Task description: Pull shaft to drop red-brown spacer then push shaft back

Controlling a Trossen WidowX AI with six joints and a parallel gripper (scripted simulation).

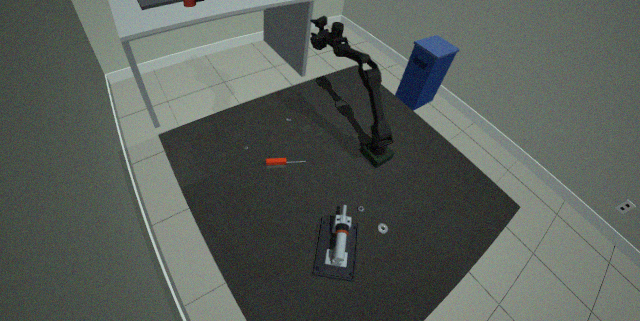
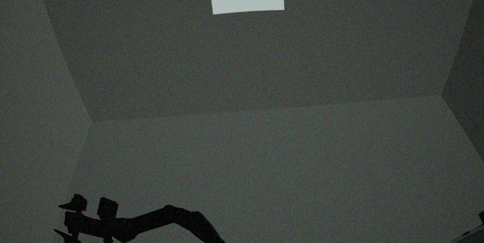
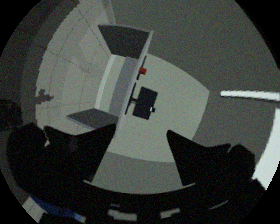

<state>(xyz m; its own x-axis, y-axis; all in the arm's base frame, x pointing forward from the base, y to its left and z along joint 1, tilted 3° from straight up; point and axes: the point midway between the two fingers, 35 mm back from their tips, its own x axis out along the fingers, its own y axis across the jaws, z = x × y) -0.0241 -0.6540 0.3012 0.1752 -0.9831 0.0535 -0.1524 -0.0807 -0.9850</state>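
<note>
My gripper (image 1: 313, 30) (image 2: 57, 218) (image 3: 141, 129) is open and empty, held high above the dark table surface at the back, far from the shaft assembly. The dark base plate (image 1: 322, 242) carries a pale block (image 1: 343, 220), a thick light cylinder (image 1: 340, 247) and a pale foot (image 1: 330, 260). The shaft end (image 1: 344, 208) sticks out past the block toward the back. A dark ring (image 1: 342, 227) and the red-brown spacer (image 1: 342, 232) sit between block and cylinder. Finer spacers and which part is the housing cannot be told.
A pale washer (image 1: 384, 226) and a small nut (image 1: 361, 208) lie right of the plate. An orange screwdriver (image 1: 276, 161) lies behind and left. Two tiny pale bits lie farther back. A white desk (image 1: 220, 5) and a blue bin (image 1: 425, 76) stand beyond the mat.
</note>
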